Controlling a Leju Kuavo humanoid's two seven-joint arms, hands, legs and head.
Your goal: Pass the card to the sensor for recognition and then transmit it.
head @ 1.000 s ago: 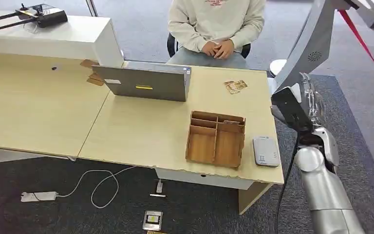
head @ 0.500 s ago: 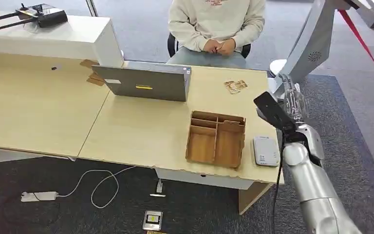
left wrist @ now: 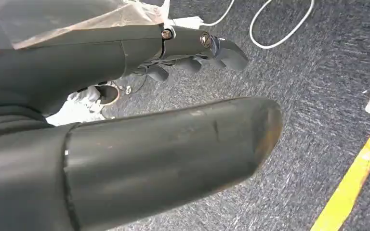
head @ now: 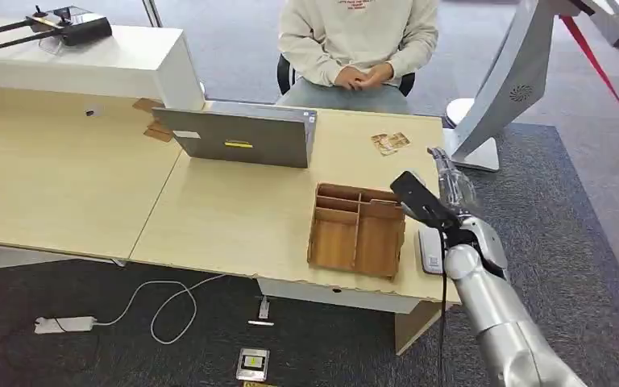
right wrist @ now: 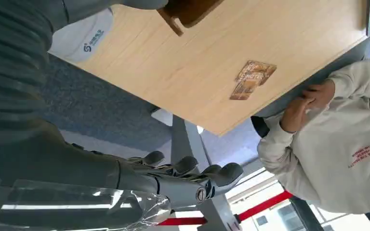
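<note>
Bench (head: 234,218): light wood top, straight run with a raised white counter at the far left.
Person (head: 359,36): seated at the far side of the bench, cream sweatshirt, hands clasped.
Laptop (head: 242,137): grey, open, back of the lid facing the robot, near the far edge.
Wooden organiser tray (head: 358,230): brown, divided into compartments, on the bench near the front right.
Right robot hand (head: 451,181): over the right end of the bench, just beside the tray; fingers extended and apart in the right wrist view, holding nothing.
Left robot hand (left wrist: 197,50): hanging over dark carpet; fingers slightly curled and apart, holding nothing.
Card sensor (head: 429,250): white flat reader, at the front right corner of the bench, partly hidden by the right arm.
Cards (head: 390,143): small brown patterned pieces, overlapping, flat on the bench near the far right edge, well apart from the sensor.
Remote controller (head: 68,24): black, with antennas, on the white counter.
</note>
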